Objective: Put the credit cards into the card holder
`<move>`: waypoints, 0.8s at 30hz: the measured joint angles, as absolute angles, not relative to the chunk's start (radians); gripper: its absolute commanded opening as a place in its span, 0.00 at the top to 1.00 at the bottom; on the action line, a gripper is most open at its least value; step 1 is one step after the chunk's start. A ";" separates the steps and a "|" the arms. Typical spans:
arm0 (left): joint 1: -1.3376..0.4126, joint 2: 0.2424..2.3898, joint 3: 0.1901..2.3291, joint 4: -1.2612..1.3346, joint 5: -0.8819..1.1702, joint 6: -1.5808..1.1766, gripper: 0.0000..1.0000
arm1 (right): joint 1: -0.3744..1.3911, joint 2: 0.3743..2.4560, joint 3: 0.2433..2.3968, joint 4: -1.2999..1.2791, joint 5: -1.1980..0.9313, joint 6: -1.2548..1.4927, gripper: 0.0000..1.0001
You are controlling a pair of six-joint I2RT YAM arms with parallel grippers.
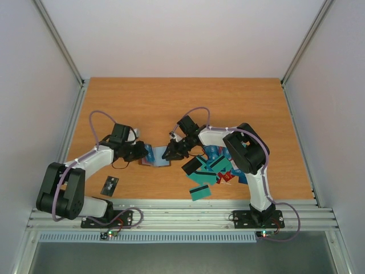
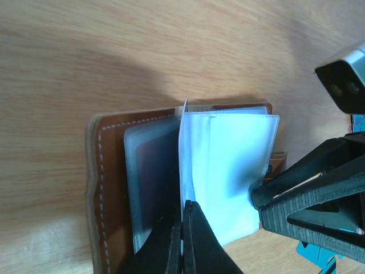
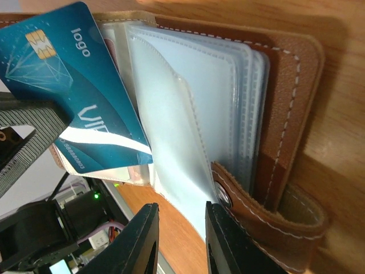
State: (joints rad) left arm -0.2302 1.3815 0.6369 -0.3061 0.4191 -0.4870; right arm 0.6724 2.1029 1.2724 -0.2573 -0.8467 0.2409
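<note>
The brown card holder [image 1: 155, 160] lies open on the table between my two grippers. In the left wrist view its leather cover [image 2: 107, 171] is at the left, with its clear sleeves fanned out. My left gripper [image 2: 183, 206] is shut on a teal credit card marked "logo" and holds it upright. My right gripper [image 3: 179, 240] is mostly shut at the holder's [image 3: 291, 114] edge, with a loose sleeve edge [image 3: 182, 171] between its jaws. The teal card [image 3: 74, 97] rests against the sleeves. I cannot tell how deep it sits. More credit cards [image 1: 212, 168] are piled under the right arm.
A single black card [image 1: 110, 185] lies near the left arm's base. A teal card [image 1: 199, 192] lies at the near edge of the pile. The right gripper's fingers [image 2: 311, 197] fill the right side of the left wrist view. Walls enclose the table.
</note>
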 measured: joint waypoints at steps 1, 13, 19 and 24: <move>-0.230 1.380 0.637 -0.302 0.416 -0.487 1.00 | 0.672 2.103 1.271 -0.254 -0.848 0.241 0.75; -0.229 1.416 0.620 -0.204 0.456 -0.495 1.00 | 0.672 2.103 1.265 -0.251 -0.857 0.241 0.75; -0.226 1.417 0.607 -0.182 0.473 -0.506 1.00 | 0.672 2.103 1.265 -0.251 -0.857 0.241 0.76; -0.223 1.418 0.606 -0.179 0.493 -0.514 1.00 | 0.672 2.103 1.259 -0.240 -0.858 0.244 0.76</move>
State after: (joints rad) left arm -0.2234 1.4181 0.6064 -0.1791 0.4927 -0.5137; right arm 0.6720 2.1033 1.2591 -0.2398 -0.8581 0.2436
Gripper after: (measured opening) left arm 0.021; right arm 0.243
